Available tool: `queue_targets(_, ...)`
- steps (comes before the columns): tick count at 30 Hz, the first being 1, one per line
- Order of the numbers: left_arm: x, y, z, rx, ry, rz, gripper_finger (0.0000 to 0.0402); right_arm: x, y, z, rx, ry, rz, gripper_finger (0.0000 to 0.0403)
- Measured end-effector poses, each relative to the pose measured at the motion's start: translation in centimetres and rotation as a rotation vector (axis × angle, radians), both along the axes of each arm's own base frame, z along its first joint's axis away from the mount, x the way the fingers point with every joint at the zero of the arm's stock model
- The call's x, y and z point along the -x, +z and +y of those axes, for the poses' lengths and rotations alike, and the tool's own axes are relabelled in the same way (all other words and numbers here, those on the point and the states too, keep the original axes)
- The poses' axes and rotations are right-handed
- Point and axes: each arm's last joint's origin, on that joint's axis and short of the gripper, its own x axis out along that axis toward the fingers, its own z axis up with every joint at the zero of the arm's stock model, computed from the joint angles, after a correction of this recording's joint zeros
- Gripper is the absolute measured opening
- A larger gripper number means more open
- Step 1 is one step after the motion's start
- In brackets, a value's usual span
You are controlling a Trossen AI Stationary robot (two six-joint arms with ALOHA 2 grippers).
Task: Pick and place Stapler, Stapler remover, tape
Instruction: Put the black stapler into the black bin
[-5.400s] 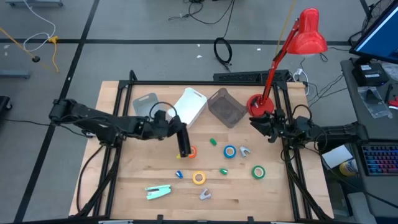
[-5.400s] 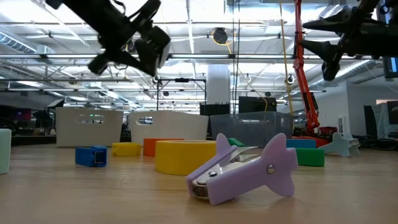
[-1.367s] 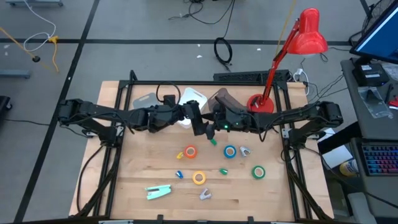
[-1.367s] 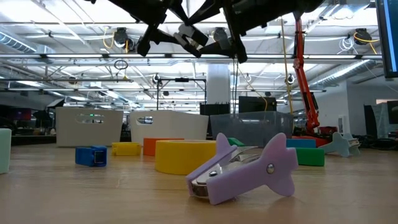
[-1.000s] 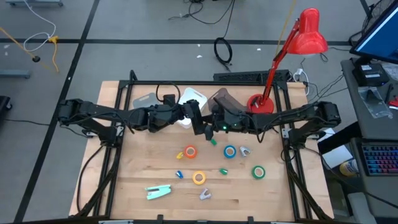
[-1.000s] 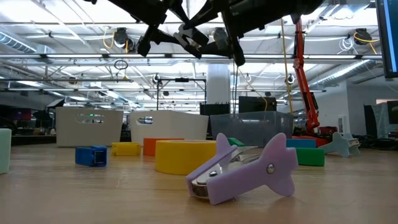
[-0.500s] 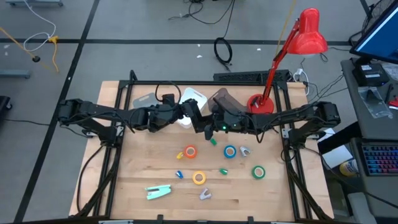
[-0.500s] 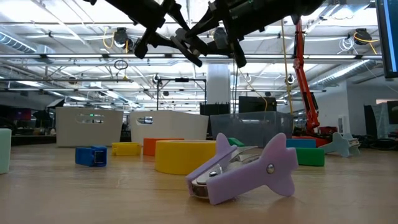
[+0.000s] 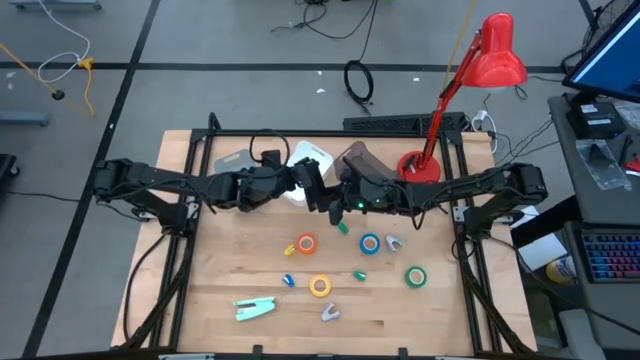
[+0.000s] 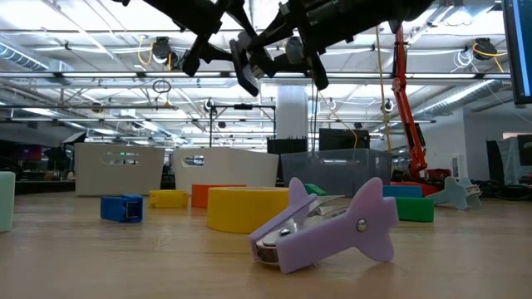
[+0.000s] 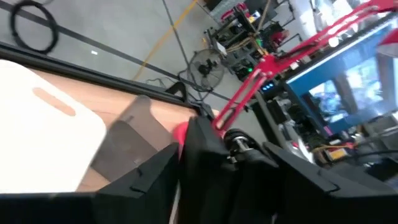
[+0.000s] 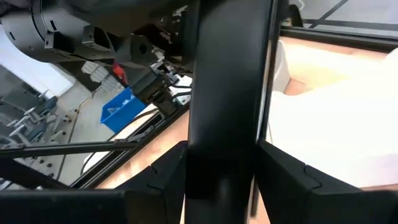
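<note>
A black stapler (image 9: 320, 198) hangs in the air above the table's middle, between my two grippers. My left gripper (image 9: 310, 188) comes at it from the left and my right gripper (image 9: 338, 195) from the right; the right is closing on it while the left opens. In the low view the stapler (image 10: 246, 66) hangs high above the wood. Flat on the table lie the orange tape (image 9: 306, 243), blue tape (image 9: 370, 243), yellow tape (image 9: 319, 286) and green tape (image 9: 415, 276). A purple staple remover (image 10: 328, 224) rests near the near edge and a second remover (image 9: 392, 243) beside the blue tape. My left gripper has the black stapler's body (image 11: 205, 158) between its two fingers, coming level from the table's left. The stapler is lifted clear. Which end it has is hidden by the two grippers crowding together. My right gripper has the black stapler's long body (image 12: 224, 124) between its two fingers (image 12: 158, 183), which lie across it. It comes roughly level from the table's right. The stapler is lifted clear and lies slanted in the hold.
A white bin (image 9: 305, 165), a grey lid (image 9: 235, 165) and a dark mesh basket (image 9: 365, 172) sit along the far edge, with a red lamp's base (image 9: 418, 168) at far right. A green stapler (image 9: 255, 308) lies near left. Small blue and green blocks are scattered between the tapes.
Both grippers have stayed together above the table's middle. The black stapler between them is still slanted, as the low view shows.
</note>
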Motion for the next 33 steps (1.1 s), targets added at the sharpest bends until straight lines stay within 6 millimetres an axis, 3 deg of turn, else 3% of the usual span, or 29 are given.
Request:
queue_targets(10,0.0,0.0,0.2,-0.038,0.0,0.028,0.0283,0.0,0.1,0.0,0.016,-0.001,0.0,0.0137)
queue_targets(23,0.1,0.0,1.0,-0.101,0.019,0.079,0.0271,0.2,0.0,-0.1,0.025,-0.007,0.02,0.0136)
queue_targets(33,0.6,0.0,2.7,-0.134,0.062,0.135,0.0289,0.2,-0.2,0.0,0.024,-0.004,0.046,0.0135)
